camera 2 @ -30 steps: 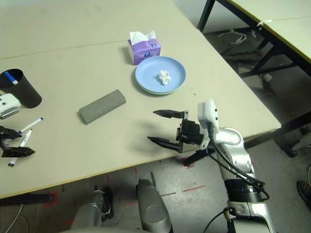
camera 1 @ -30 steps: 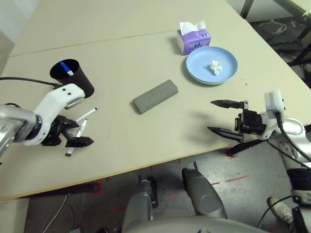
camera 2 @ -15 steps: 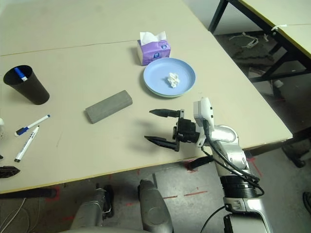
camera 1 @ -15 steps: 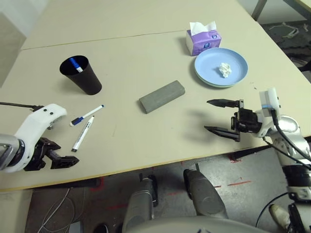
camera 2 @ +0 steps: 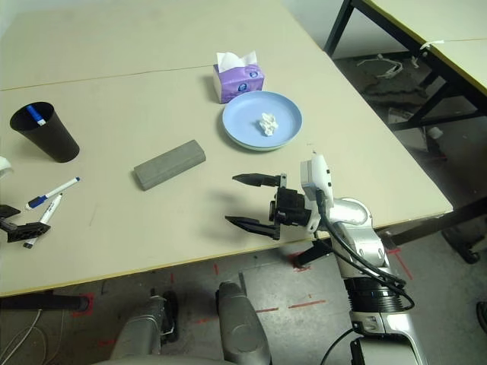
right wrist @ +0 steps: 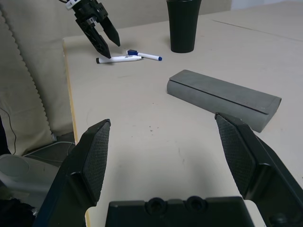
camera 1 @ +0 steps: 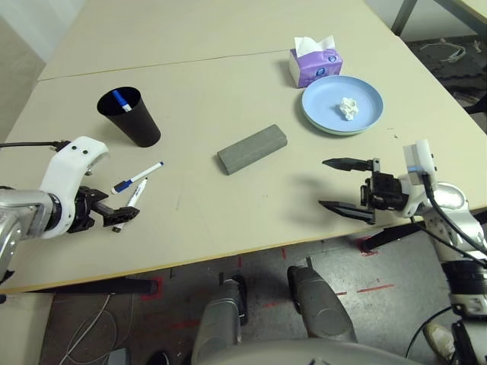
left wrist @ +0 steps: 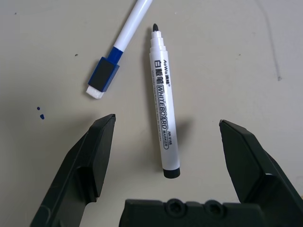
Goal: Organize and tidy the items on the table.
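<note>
- Half a second earlier the left gripper sat back at the table edge; it came forward, jaws wide and empty, straddling the uncapped marker
- Right gripper hung open, holding nothing
- Risk, I judged: the smooth round plastic barrel could roll, or nudge the blue-capped marker just beside it

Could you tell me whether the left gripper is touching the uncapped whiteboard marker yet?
Apart. In the left wrist view, the left gripper is open with the uncapped marker lying between its fingers, bare table showing on both sides.
</note>
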Controlling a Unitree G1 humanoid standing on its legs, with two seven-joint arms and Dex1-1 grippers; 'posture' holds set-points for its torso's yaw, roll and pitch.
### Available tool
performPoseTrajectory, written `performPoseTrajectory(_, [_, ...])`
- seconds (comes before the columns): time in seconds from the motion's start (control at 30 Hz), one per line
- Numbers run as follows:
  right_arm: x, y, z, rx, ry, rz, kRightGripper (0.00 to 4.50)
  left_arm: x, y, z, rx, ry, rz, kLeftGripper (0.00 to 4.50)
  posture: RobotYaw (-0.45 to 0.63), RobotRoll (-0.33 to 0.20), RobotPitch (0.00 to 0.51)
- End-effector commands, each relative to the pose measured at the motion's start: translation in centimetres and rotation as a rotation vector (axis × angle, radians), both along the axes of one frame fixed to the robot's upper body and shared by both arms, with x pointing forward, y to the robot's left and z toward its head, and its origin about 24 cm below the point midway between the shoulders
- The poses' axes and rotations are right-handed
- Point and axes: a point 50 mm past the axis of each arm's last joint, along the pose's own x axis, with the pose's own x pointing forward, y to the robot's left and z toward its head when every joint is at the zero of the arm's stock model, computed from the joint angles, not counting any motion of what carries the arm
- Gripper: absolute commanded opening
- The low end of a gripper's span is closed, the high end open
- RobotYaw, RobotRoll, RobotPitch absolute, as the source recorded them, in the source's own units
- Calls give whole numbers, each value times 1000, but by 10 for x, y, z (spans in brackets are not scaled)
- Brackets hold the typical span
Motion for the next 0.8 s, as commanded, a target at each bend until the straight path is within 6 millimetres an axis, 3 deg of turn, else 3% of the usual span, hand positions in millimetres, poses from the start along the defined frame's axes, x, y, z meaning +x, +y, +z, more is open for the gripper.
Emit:
performPoseTrajectory(0.03, [-2, -1, 0, -7, 5, -1, 4500, -6, -1, -9, -16, 54, 6, 4460, -286, 0, 221])
performPoseTrajectory(0.2, [-2, 1, 2, -3, 0, 1, 4500, -11, 2, -11, 0, 75, 16, 3271, -283, 0, 223])
performPoseTrajectory(0.5, [0, 5, 7, 1, -11, 2, 4500, -9, -4, -11, -16, 72, -23, 189, -285, 0, 221])
performPoseTrajectory(0.63, [1, 5, 5, 0, -5, -1, 4500, -7, -10, -8, -27, 75, -86, 38, -281, 0, 223])
performPoseTrajectory(0.8, [1, 6, 2, -2, 8, 0, 4500, -5, -24, 12, -103, 37, -217, 38, -272, 0, 223])
